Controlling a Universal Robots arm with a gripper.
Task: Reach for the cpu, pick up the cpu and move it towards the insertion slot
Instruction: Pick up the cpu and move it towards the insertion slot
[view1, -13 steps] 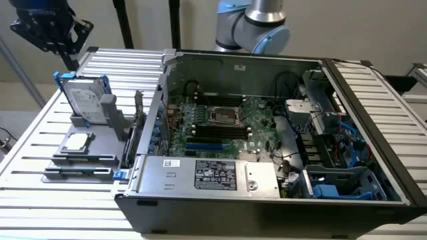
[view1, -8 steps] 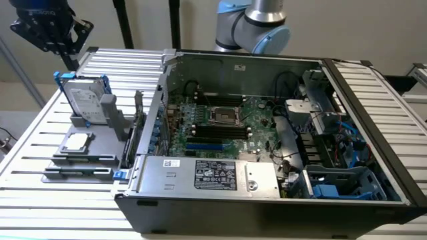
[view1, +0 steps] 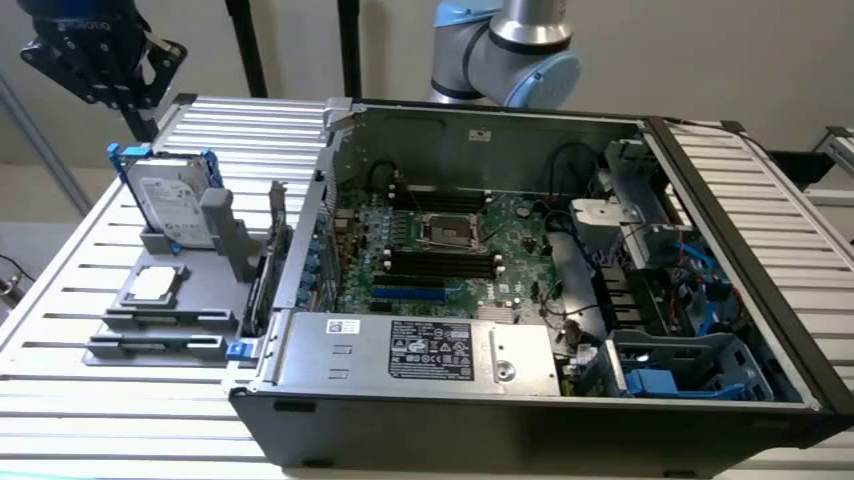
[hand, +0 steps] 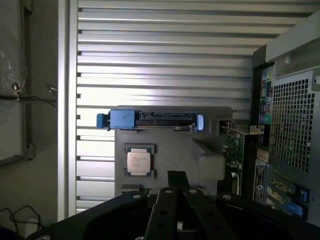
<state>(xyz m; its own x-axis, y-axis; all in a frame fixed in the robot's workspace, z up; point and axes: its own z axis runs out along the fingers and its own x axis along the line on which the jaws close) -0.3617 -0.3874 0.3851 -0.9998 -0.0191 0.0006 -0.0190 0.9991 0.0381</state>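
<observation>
Over the table's (view1: 80, 300) far corner on the exterior view's left hangs the gripper (view1: 107, 85), well apart from the cpu (view1: 156, 283). Whether it is open I cannot tell, though it seems to hold nothing. The cpu lies flat on a grey holder (view1: 160, 322) beside the upright hard drive (view1: 174, 205). The slot (view1: 450, 232) sits inside the case (view1: 534, 420).

Exterior view: bright, even, soft indoor light. Pale sheen on the slatted table (view1: 80, 300). The computer case (view1: 534, 410) is shaded inside, its front wall near black. Wrist view: harsh white glare band across the table slats (hand: 165, 85), blown out. The gripper (hand: 177, 180) is underexposed, almost a silhouette. The cpu (hand: 139, 162) lid catches light. Bluish cast overall.
</observation>
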